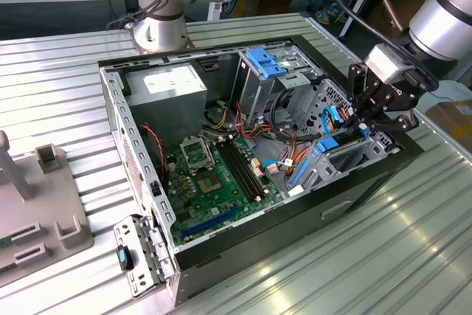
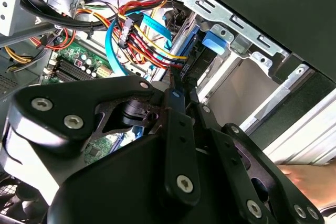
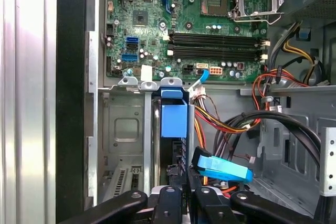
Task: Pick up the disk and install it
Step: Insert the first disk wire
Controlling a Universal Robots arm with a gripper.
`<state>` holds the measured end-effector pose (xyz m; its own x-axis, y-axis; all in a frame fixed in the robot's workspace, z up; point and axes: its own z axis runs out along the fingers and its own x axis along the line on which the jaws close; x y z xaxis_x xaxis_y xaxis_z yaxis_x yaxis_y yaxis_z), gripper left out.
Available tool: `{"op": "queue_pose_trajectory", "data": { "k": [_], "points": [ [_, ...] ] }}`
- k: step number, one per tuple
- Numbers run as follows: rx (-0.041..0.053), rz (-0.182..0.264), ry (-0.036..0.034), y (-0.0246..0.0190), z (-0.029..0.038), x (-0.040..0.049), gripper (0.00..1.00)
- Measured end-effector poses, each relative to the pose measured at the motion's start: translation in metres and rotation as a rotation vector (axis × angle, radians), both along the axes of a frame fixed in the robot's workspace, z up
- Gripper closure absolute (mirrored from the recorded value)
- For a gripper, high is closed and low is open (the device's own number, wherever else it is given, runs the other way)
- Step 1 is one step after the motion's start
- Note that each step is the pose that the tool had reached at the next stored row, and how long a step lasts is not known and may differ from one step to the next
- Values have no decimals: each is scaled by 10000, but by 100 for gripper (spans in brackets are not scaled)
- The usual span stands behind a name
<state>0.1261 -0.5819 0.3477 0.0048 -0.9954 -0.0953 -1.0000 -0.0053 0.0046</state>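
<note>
Looks mostly done, judging by position: disk (image 3: 173, 120) sits edge-on in drive bay at front corner of open computer case (image 1: 221, 245), blue rail end showing, beside cable bundle (image 3: 236, 124). Gripper (image 1: 369, 112) low over that bay, fingers close together at disk's edge; grasping or released, cannot tell. Seating not confirmed.

An open black computer case (image 1: 354, 201) lies on a ribbed metal table (image 1: 66, 71); inside, a green motherboard (image 1: 214, 175) sits beside a grey power supply box (image 1: 166, 86); red, yellow and black cables (image 3: 236, 121) cross the metal drive cage (image 1: 295, 86); a grey fixture (image 1: 37, 204) stands at the exterior view's left.
</note>
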Motion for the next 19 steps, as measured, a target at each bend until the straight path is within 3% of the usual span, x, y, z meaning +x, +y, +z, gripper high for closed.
{"op": "queue_pose_trajectory", "data": {
  "k": [12,19],
  "points": [
    [-2,-14,0,0,-41,-2,84],
    [-1,-101,-2,0,5,-2,84]
  ]
}}
